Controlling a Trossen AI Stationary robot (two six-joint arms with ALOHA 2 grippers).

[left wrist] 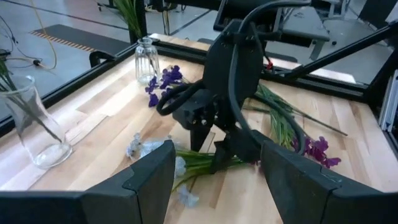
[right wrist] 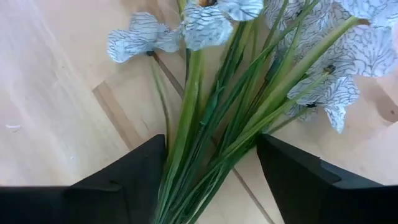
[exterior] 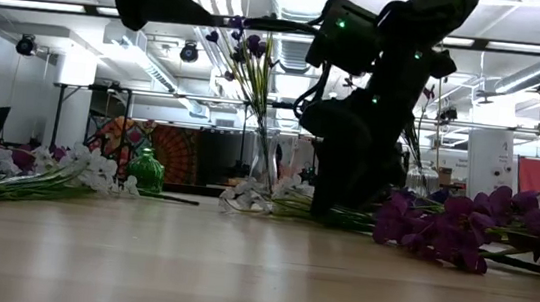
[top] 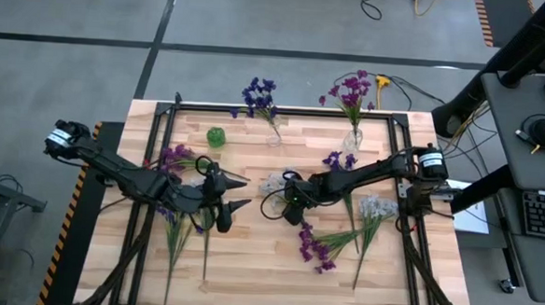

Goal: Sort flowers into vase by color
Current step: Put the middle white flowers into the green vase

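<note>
Centre of the counter: your right end effector, fingers spread, straddles the pale flowers' stems; gather every stem before pinching. Left end effector hovers spread.

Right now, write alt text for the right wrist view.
The right gripper straddles a bundle of green stems lying on the wooden table, one dark finger on each side. Pale blue, dark-veined blossoms fan out beyond the stems.
</note>
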